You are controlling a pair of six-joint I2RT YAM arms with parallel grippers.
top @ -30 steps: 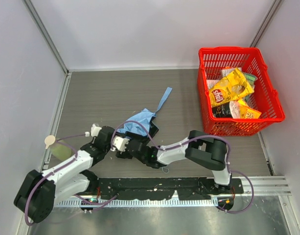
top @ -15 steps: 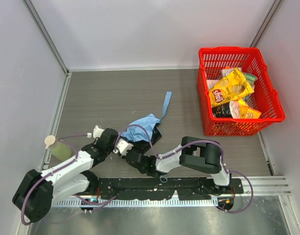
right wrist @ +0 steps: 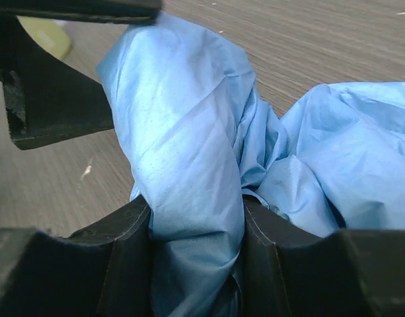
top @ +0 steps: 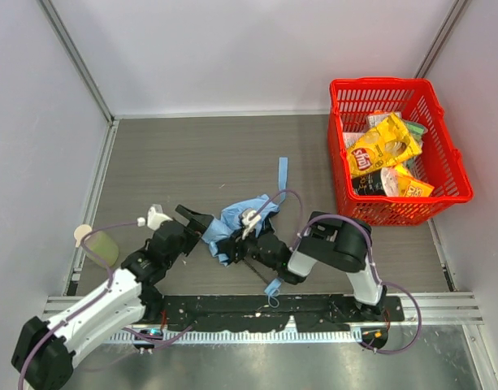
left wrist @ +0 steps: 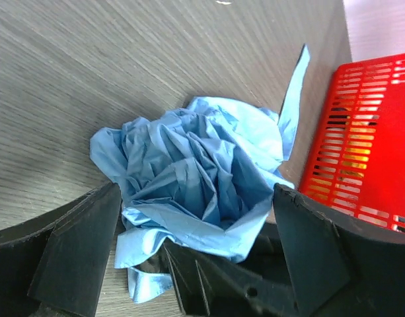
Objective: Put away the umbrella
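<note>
Moved since earlier: our left gripper (top: 197, 221) has let go and risen slightly; our right gripper (right wrist: 197, 246) has closed on cloth; the blue bundle has slid slightly nearer us.
Far left: a small yellow-green object (top: 104, 248) lies near the table's left edge, apart from everything else. We cannot tell what it is.
Left gripper: jaws spread wide and holding nothing, pointed at the bundle. We judge it has released so the other arm can take over.
Umbrella: the umbrella (left wrist: 189, 172) is a crumpled light-blue heap on the table's near middle, not yet tidied. Its strap (top: 282, 174) trails toward the back, and its small blue handle (top: 272, 289) pokes toward the near edge.
Right gripper: pinching a twisted fold of the blue fabric, probably to gather the canopy.
Far right: a red basket (top: 377, 81) of snack bags (top: 383, 146), well apart from the umbrella.
Surface and room: a grey wood-grain table (top: 175, 154) with plain white walls (top: 257, 49) on three sides.
</note>
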